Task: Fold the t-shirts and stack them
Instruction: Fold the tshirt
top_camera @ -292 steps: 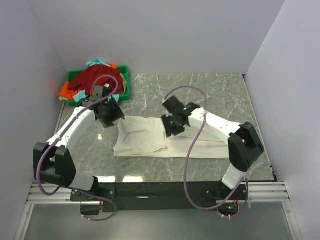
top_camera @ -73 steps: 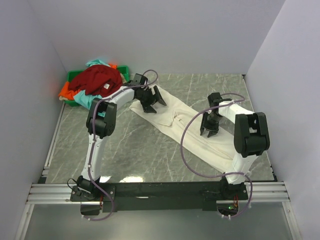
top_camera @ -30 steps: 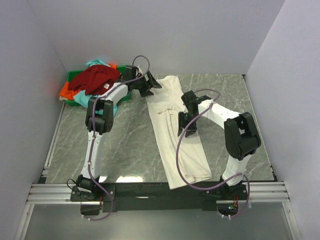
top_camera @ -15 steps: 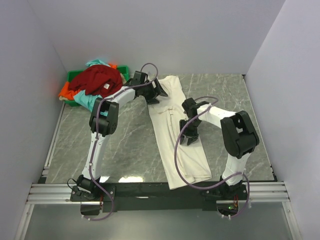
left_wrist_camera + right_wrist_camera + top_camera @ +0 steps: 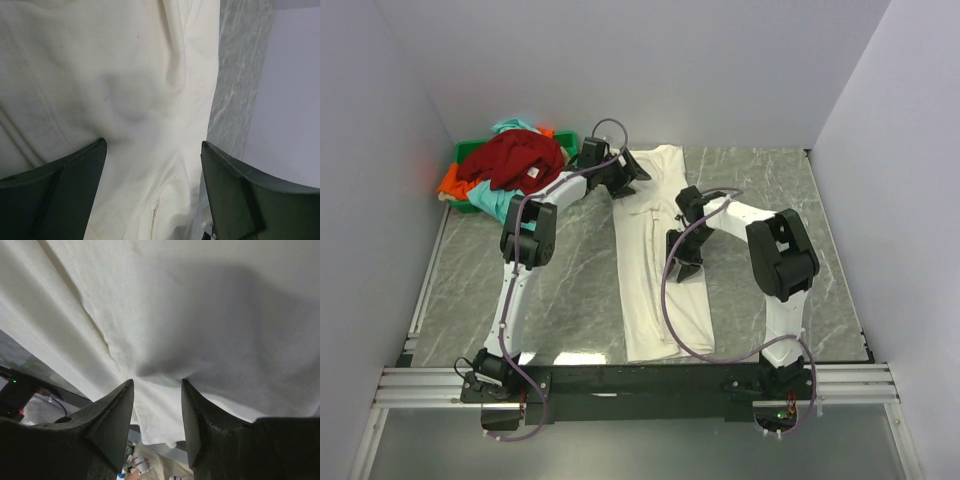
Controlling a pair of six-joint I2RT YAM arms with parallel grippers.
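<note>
A cream-white t-shirt point(image 5: 645, 290) lies stretched out lengthwise on the marble table, from the back wall to the near edge. My left gripper point(image 5: 628, 172) rests open on its far end; in the left wrist view the wide-apart jaws point(image 5: 153, 144) straddle wrinkled cream cloth point(image 5: 115, 65). My right gripper point(image 5: 682, 252) sits on the shirt's right edge at mid-length, open, tips point(image 5: 157, 382) down on the cloth point(image 5: 200, 305) with nothing pinched between them. The dark red t-shirt point(image 5: 512, 160), teal t-shirt point(image 5: 495, 200) and orange t-shirt point(image 5: 450, 183) lie heaped at the far left.
A green bin point(image 5: 567, 148) holds the heap of shirts in the far left corner. White walls close in the back and both sides. The black base rail point(image 5: 640, 380) runs along the near edge, just past the cream shirt's hem.
The cream shirt has swung from a diagonal lie to straight front-to-back, its near end shifting left. My right gripper is about where it was; my left moved right and well toward the back wall.
</note>
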